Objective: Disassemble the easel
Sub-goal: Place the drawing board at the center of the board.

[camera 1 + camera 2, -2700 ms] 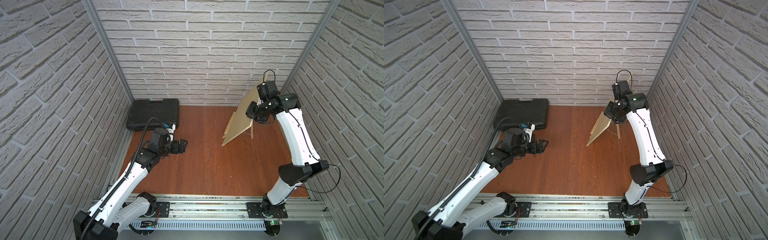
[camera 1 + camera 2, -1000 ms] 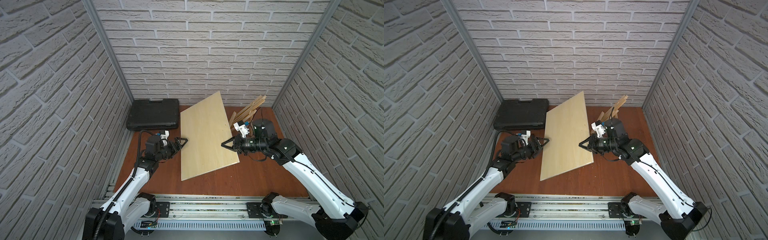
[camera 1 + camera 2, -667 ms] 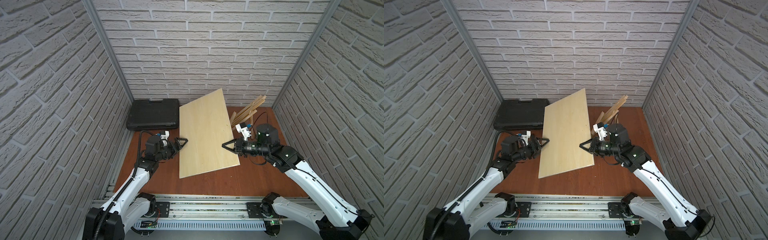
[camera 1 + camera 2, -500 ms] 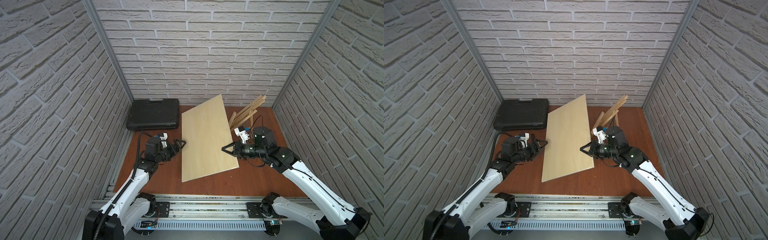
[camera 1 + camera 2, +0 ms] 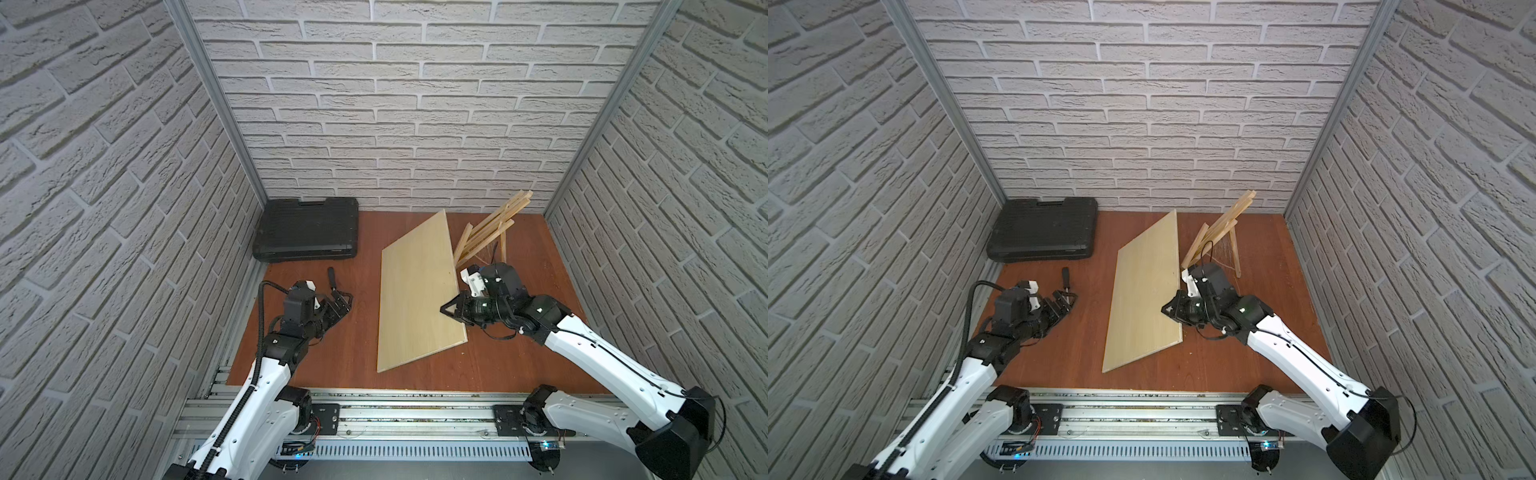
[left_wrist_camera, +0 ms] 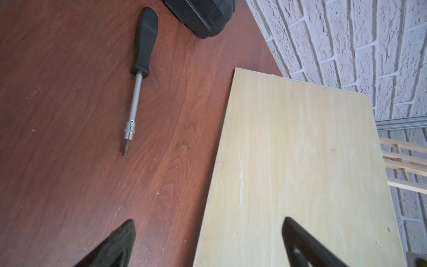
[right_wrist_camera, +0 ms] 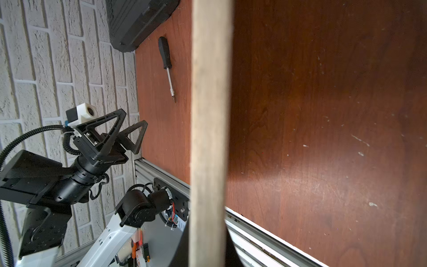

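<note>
Pinching the edge of the large pale plywood board (image 5: 415, 291), the right jaws are clamped; the left jaws are spread apart.

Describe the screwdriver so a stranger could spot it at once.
Find the black case in the far left corner. Just in front of it lies the screwdriver, left of the pale board. It alone is slim, with a black handle and silver shaft.
</note>
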Controlling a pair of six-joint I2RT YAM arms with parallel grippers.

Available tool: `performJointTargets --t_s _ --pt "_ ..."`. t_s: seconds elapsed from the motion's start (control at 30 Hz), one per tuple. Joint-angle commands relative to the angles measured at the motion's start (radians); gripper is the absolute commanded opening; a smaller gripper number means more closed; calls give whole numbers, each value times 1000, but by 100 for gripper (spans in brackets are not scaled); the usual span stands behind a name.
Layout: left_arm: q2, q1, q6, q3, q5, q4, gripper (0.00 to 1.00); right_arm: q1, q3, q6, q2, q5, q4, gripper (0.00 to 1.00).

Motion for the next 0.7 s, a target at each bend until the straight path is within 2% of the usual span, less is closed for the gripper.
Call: performJointTargets --t_s 0.0,0.23,0.43,0.67 --pt "10 5 -5 -35 0 22 98 54 67 -67 -2 29 317 3" --pt "71 4 -26 -68 25 99 98 96 59 -50 76 129 319 3" --pt "146 -1 -56 -95 68 198 93 114 15 -35 113 211 318 3" --pt "242 -27 -75 -101 77 282 87 121 0 -43 133 200 262 3"
